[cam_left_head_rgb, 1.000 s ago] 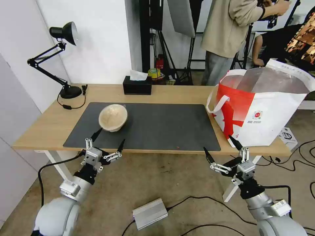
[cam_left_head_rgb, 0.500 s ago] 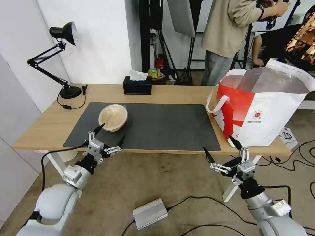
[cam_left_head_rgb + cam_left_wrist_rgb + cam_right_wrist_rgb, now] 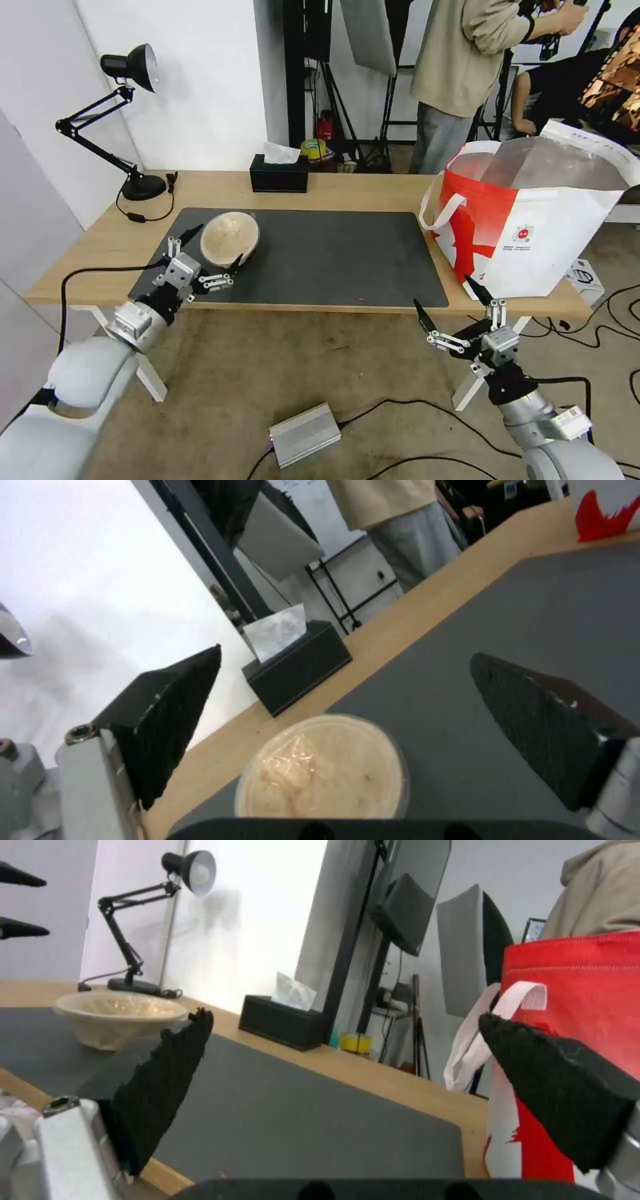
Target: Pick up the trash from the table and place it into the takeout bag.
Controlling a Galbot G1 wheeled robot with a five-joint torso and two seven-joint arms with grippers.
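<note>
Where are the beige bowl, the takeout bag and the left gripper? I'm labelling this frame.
beige bowl (image 3: 230, 238), head view, on its lid.
takeout bag (image 3: 567, 233), head view, on its white front panel.
left gripper (image 3: 212, 245), head view, midway between its open fingertips.

Look past the takeout bag (image 3: 533, 227): its far right side runs off the head view's edge, and whatever lies inside it is hidden from you behind the near wall. In the left wrist view the beige bowl (image 3: 323, 772) is cut off low by the gripper's dark body, its contents too blurred to read.
</note>
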